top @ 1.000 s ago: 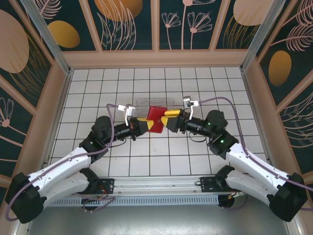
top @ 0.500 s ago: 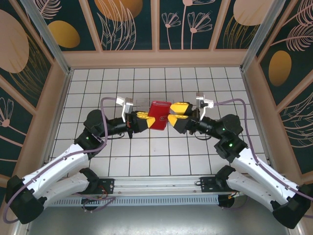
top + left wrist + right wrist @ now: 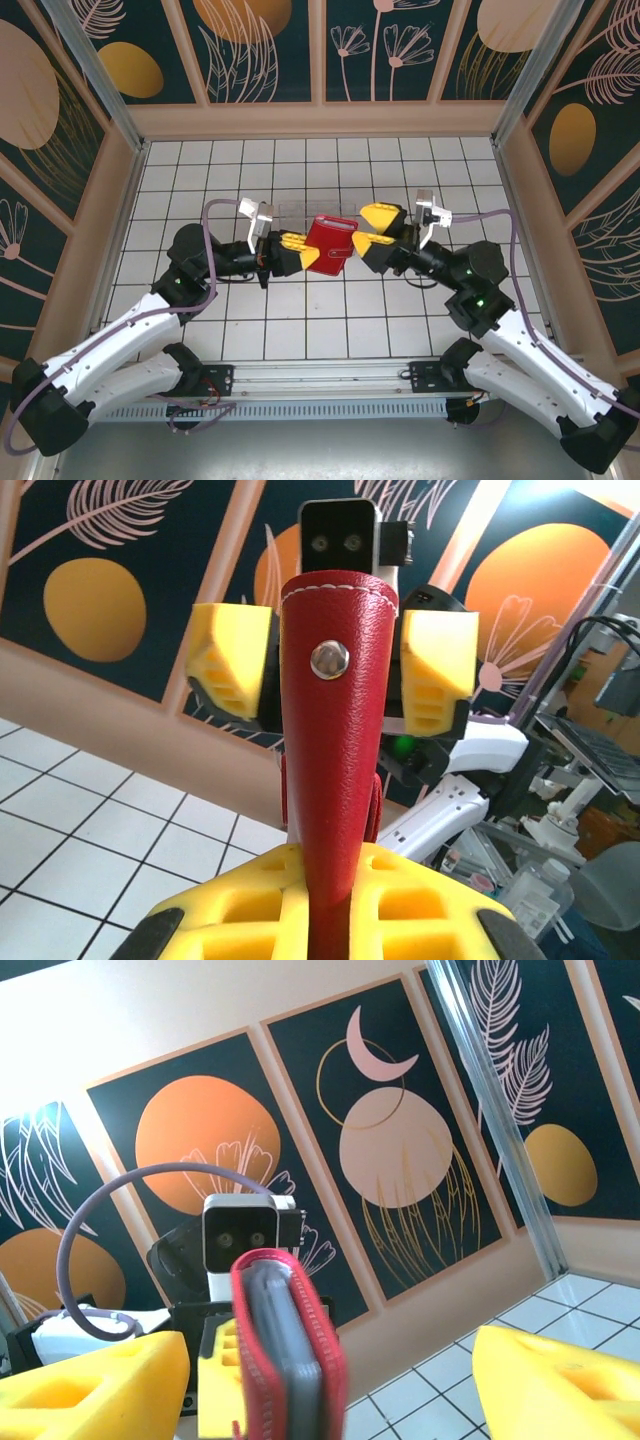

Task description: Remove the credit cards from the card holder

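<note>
**Right jaws spread wide as the wallet is held up between the arms**

A second ago the right jaws sat narrower and tight against the card holder (image 3: pixel 331 243). Now they have widened and drawn back a little. They stand well open with one half on each side of the wallet's right edge, and they hold nothing. From above I cannot tell whether a tip brushes the leather.

The left jaws stay clamped almost shut on the wallet's left side and carry it alone. It hangs above the counter (image 3: pixel 330 320), just in front of the clear tray (image 3: pixel 300 210). My reading is that the wallet is being presented, and that opening it or pinching a card comes next. The credit cards are not out yet.

The left wrist view shows the red outer cover with its metal snap (image 3: pixel 329 659), pinched at the bottom, with the right jaws flanking it behind. The right wrist view shows grey layers (image 3: pixel 285 1350) packed between the red covers, which the overhead camera does not resolve. Whether those are cards or pockets is unclear.
</note>
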`<control>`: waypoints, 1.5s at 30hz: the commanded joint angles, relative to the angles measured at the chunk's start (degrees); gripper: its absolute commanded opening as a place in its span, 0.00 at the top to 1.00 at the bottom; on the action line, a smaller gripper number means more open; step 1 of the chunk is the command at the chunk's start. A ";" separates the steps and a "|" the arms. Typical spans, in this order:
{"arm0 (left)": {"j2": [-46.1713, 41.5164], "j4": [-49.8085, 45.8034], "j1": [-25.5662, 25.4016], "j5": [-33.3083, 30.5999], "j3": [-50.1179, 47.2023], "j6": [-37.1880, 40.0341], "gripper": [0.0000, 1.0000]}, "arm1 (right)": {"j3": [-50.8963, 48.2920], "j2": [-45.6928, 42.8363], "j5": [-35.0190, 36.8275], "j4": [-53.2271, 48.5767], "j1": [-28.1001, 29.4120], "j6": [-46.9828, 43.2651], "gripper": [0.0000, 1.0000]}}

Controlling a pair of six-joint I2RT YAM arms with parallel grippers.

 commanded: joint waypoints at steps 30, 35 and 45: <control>12.42 -35.80 -0.22 25.18 25.80 22.57 0.86 | 16.80 11.57 -24.96 -19.63 0.29 -11.82 1.00; 11.38 -35.90 -0.18 18.59 24.78 24.23 1.00 | 17.78 10.06 -18.74 -22.66 0.32 -14.53 0.87; 10.41 -30.99 -0.23 -20.99 21.67 14.26 1.00 | 12.51 4.05 14.10 -25.21 0.47 -30.02 0.61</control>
